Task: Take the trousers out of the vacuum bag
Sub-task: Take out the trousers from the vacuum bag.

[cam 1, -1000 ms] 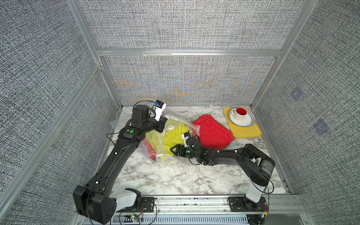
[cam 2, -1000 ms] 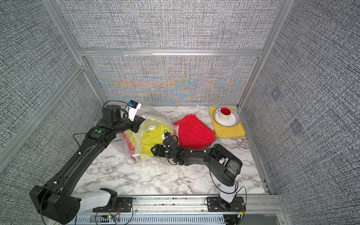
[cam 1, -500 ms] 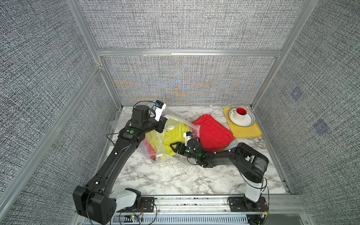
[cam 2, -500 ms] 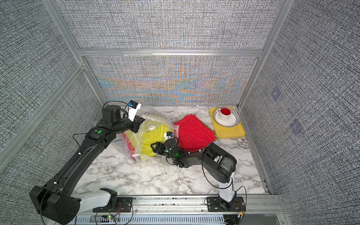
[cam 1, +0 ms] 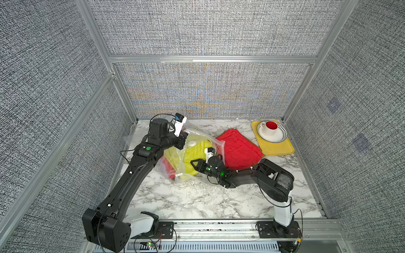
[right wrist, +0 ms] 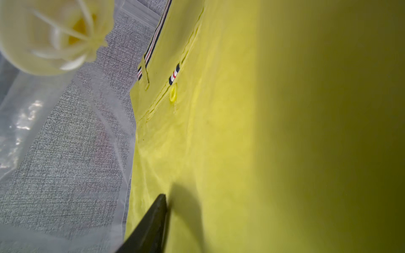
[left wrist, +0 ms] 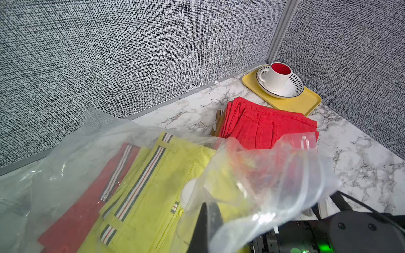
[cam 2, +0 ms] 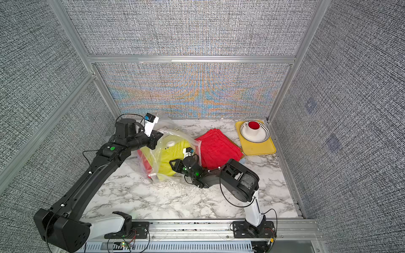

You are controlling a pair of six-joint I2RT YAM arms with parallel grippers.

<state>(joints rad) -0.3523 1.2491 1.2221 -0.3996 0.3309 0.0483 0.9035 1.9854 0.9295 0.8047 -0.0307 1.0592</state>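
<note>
Against a second ago: finds the right gripper [cam 1: 195, 164] pushed a little further into the mouth of the vacuum bag [cam 1: 208, 140], the right elbow folded in nearer the bag; finds left arm, bag and garments unmoved. Holds the right pincer partly apart; shows only one black finger [right wrist: 153, 219] in the wrist view, laid against yellow cloth. Keeps the left gripper [left wrist: 206, 210] pinched together on the bag's upper film, lifting it clear of the garments. Bag: thin clear plastic, crinkled and glossy, round white ribbed valve [cam 1: 191, 143] on the lifted sheet; sits left of centre toward the far edge of the worktop [cam 1: 197, 203], white marble veined grey. Inside: folded yellow trousers [cam 1: 195, 154], matt weave, striped waistband tape, partly over folded red trousers [cam 1: 169, 167] with like tape. Outside, just beside the bag mouth on its right: second red pair [cam 1: 238, 151], coarser weave, fanned folds, atop a tan layer [left wrist: 219, 122] seen only at its edge. Far right corner: flat yellow tray [cam 1: 276, 150] bearing a white bowl [cam 1: 282, 134] with dotted rim and a white cup [cam 1: 266, 131], red within.
</note>
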